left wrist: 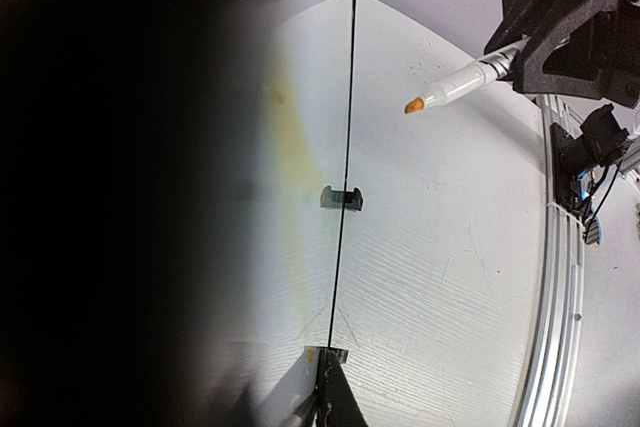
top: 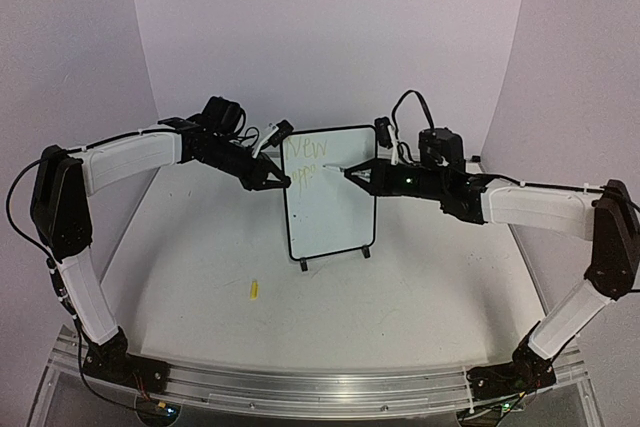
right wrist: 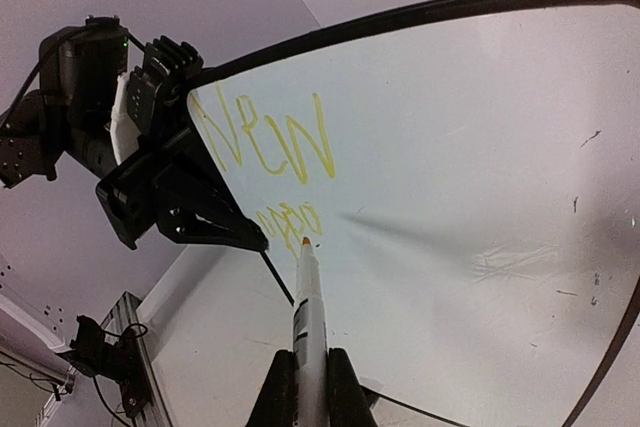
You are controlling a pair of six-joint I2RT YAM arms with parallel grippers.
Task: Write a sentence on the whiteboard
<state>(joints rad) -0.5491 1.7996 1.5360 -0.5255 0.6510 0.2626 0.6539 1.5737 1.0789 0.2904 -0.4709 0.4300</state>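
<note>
Whiteboard (top: pixel 330 209) upright, long axis vertical

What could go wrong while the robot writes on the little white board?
1. The whiteboard stands on two small feet, and only the left tool pinches its edge. A hard push from the marker might tip or slide it.
2. The sentence is faint yellow, so the right tool might write over it or smear it.

Whiteboard (top: pixel 330 209) on table (top: pixel 430 292), left hand (top: pixel 282 182) at its left edge, marker (right wrist: pixel 309 312) in right hand (top: pixel 352 173) before its face.
</note>
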